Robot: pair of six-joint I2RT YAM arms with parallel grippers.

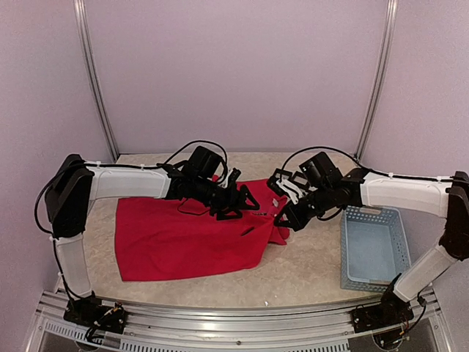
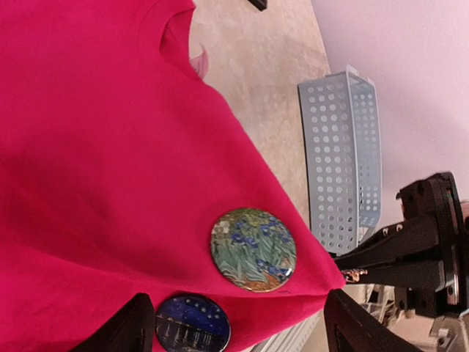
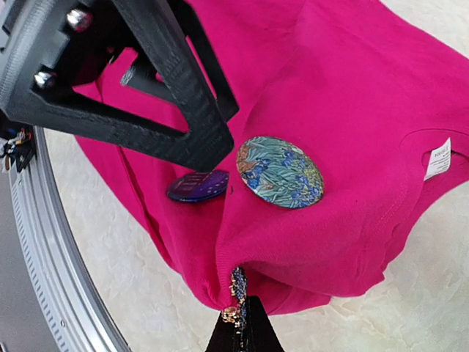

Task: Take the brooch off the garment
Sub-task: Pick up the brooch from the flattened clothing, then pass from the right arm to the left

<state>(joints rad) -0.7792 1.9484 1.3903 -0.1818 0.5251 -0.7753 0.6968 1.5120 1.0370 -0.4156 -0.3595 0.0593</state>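
Finds the flowered brooch [image 2: 253,249] just ahead of the wide-open left claw [image 2: 239,320], farther from the right claw [image 3: 242,312], clamped on the garment [image 2: 110,147] edge beside.

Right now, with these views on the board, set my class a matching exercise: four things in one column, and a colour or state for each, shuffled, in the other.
Things:
1. left tool
2. right tool
3. basket
4. label

Colour or state:
A. white
B. open
C. pale blue
D. shut

Pairs: 1-B, 2-D, 3-C, 4-A
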